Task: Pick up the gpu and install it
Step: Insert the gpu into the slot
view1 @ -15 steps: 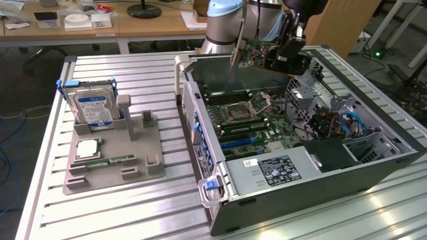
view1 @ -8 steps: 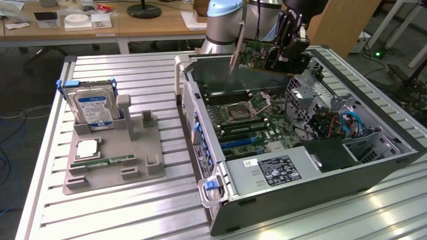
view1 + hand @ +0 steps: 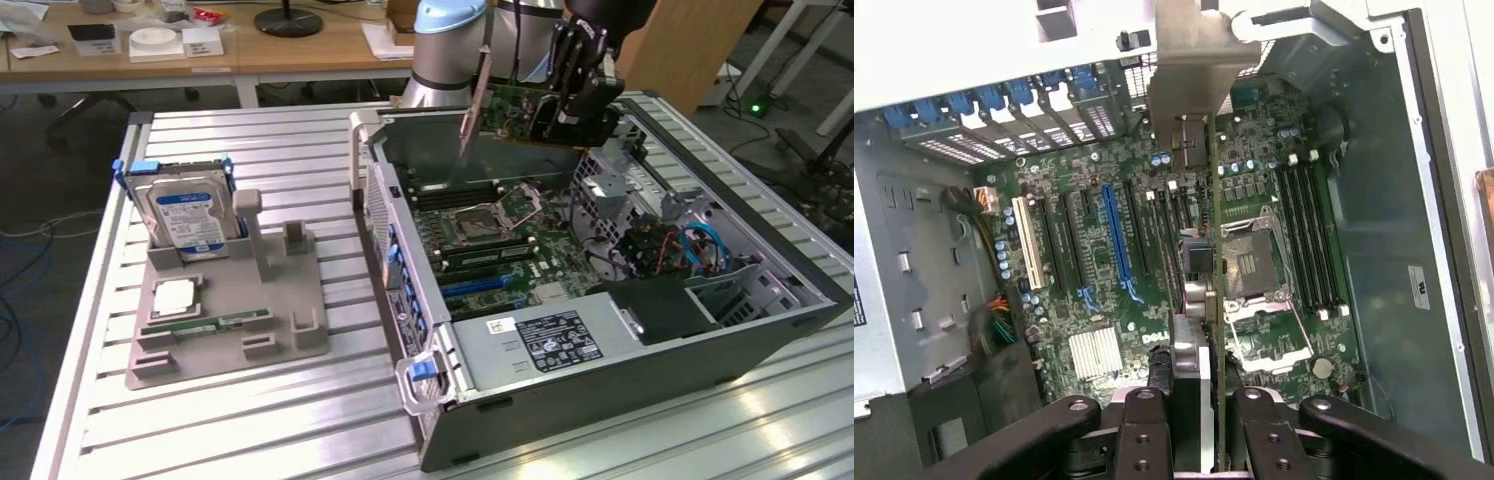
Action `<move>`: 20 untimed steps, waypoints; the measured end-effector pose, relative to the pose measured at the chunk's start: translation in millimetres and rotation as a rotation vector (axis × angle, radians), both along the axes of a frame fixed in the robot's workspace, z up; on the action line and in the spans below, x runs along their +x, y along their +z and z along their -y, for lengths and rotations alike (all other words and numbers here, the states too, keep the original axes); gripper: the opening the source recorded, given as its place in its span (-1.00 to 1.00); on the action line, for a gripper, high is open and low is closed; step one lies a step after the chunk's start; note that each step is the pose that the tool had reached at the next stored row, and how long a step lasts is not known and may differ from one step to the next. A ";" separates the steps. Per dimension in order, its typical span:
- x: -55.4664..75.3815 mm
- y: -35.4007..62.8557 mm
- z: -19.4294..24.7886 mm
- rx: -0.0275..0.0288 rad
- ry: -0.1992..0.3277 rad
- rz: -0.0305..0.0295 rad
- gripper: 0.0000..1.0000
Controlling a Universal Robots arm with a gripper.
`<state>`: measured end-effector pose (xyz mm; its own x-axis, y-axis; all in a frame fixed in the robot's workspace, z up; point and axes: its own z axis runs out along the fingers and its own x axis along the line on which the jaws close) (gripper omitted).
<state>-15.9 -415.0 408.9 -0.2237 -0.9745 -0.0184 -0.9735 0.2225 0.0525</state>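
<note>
Gpu (image 3: 507, 112) clamped edge-on in gripper (image 3: 583, 115), held above open case (image 3: 641, 390); card edge best aligned parallel with blue slot (image 3: 1116, 240).

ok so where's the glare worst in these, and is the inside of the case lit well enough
Exterior view: glare streaks on the metal table beside the computer case; the motherboard inside is evenly lit. Wrist view: metal beyond the blue slot clips washes out white; the motherboard is evenly lit there too, and the gpu bracket catches bright light.
</note>
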 end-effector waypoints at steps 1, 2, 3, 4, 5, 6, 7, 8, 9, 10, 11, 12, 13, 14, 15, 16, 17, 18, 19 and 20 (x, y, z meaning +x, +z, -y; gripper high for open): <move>0.0 0.0 0.0 0.0000 0.000 0.0000 -0.44; -0.1 -0.1 0.0 0.0000 0.000 0.0022 -0.44; -0.3 -0.2 0.0 0.0000 0.000 0.0125 -0.44; -0.4 -0.4 0.0 -0.0003 0.002 0.0267 -0.44; -0.4 -0.7 0.0 -0.0001 0.008 0.0352 -0.44; -0.4 -1.2 0.0 -0.0001 0.020 0.0401 -0.44; -0.3 -1.9 0.0 0.0001 0.034 0.0427 -0.44; -0.3 -2.7 0.0 0.0006 0.051 0.0435 -0.44; -0.3 -3.7 0.0 0.0010 0.069 0.0437 -0.44; -0.3 -4.9 0.0 0.0013 0.087 0.0436 -0.44; -0.4 -6.0 0.0 0.0016 0.105 0.0437 -0.44; -0.4 -7.1 0.0 0.0021 0.124 0.0436 -0.44; -0.4 -7.9 0.0 0.0025 0.142 0.0436 -0.44; -0.3 -8.5 0.0 0.0027 0.158 0.0436 -0.44; -0.3 -8.8 0.0 0.0029 0.167 0.0436 -0.44; -0.3 -8.8 0.0 0.0029 0.168 0.0436 -0.44; -0.3 -8.8 0.0 0.0029 0.168 0.0436 -0.44; -0.3 -8.9 0.0 0.0030 0.168 0.0437 -0.44; -0.3 -8.9 0.0 0.0030 0.168 0.0437 -0.44; -0.3 -8.9 0.0 0.0030 0.168 0.0437 -0.44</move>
<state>-16.2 -415.0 400.0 -0.0564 -0.9980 -0.0276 -0.9984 0.0562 0.0097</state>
